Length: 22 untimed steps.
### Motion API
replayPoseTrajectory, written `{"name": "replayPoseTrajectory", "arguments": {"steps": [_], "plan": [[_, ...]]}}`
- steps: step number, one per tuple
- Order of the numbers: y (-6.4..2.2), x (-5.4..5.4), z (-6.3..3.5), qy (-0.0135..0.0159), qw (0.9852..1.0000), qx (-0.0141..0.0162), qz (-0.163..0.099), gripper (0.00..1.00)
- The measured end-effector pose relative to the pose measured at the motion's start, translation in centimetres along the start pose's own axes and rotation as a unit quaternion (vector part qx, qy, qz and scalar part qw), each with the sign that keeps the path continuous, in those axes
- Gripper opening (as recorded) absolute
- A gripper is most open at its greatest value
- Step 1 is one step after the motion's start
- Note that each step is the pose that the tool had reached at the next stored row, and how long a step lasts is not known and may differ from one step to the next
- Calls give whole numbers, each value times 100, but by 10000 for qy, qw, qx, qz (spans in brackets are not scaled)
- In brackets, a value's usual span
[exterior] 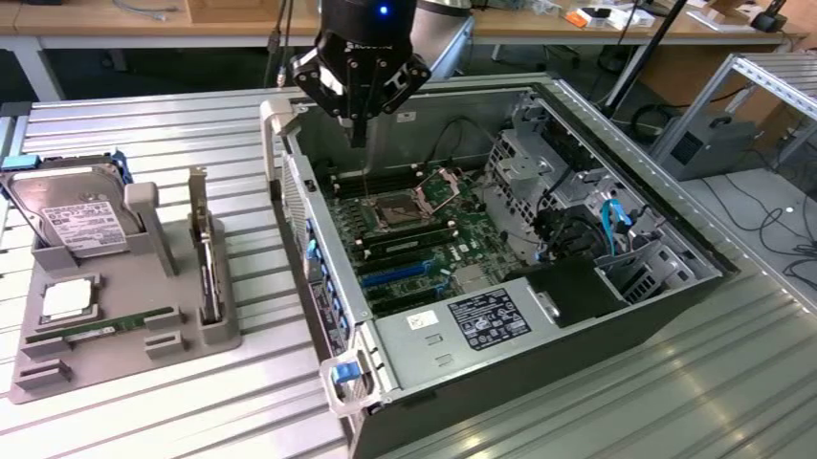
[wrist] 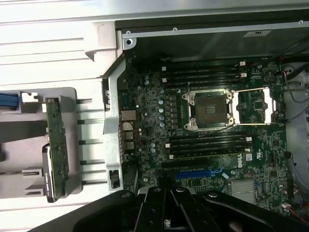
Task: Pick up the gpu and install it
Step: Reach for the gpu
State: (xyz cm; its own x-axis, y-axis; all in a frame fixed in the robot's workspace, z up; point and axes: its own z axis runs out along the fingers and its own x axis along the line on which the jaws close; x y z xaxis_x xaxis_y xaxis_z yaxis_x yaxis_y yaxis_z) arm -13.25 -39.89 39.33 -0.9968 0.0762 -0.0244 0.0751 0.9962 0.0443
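The gpu (exterior: 205,258) stands on edge in a slot of the grey holder (exterior: 179,346) at the exterior view's left, its silver bracket at the far end. In the wrist view the gpu (wrist: 57,145) shows as a green board with a dark shroud beside the case wall. My gripper (exterior: 359,134) hangs over the open computer case (exterior: 613,306), above the motherboard's (exterior: 422,234) left side, shut with nothing between its fingers. It is well apart from the gpu. The shut fingers (wrist: 154,212) show dark over the blue expansion slot (wrist: 193,173).
The holder also carries a silver hard drive (exterior: 79,225), a processor (exterior: 64,298) and a RAM stick (exterior: 102,327). Inside the case are the open CPU socket (wrist: 210,108), RAM slots, drive cages and cables (exterior: 613,220). Everything rests on a ribbed metal table (exterior: 153,124).
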Motion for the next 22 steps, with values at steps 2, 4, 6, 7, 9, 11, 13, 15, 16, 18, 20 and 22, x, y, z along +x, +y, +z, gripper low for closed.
{"name": "replayPoseTrajectory", "arguments": {"steps": [2, 4, 6, 7, 9, 11, 13, 15, 16, 18, 20, 22], "plan": [[0, 4, 0, 0, 10000, 0, 0, 11], [-1, 9, 0, 0, 10000, 0, 0, 11], [-1, 15, 0, 0, 10000, 0, 0, 11], [-2, 19, 0, 0, 10000, 0, 0, 11], [-2, 28, -1, 0, 10000, 0, 0, 11], [-3, 37, -1, 0, 10000, 0, 0, 11], [-3, 43, -1, 0, 10000, 0, 0, 11], [-4, 48, -1, 0, 10000, 0, 0, 11], [-4, 51, -1, 0, 10000, 0, 0, 11], [-4, 54, -1, 0, 10000, 0, 0, 11], [-4, 56, -1, 0, 10000, 0, 0, 11], [-5, 58, -2, 0, 10000, 0, 0, 11]]}}
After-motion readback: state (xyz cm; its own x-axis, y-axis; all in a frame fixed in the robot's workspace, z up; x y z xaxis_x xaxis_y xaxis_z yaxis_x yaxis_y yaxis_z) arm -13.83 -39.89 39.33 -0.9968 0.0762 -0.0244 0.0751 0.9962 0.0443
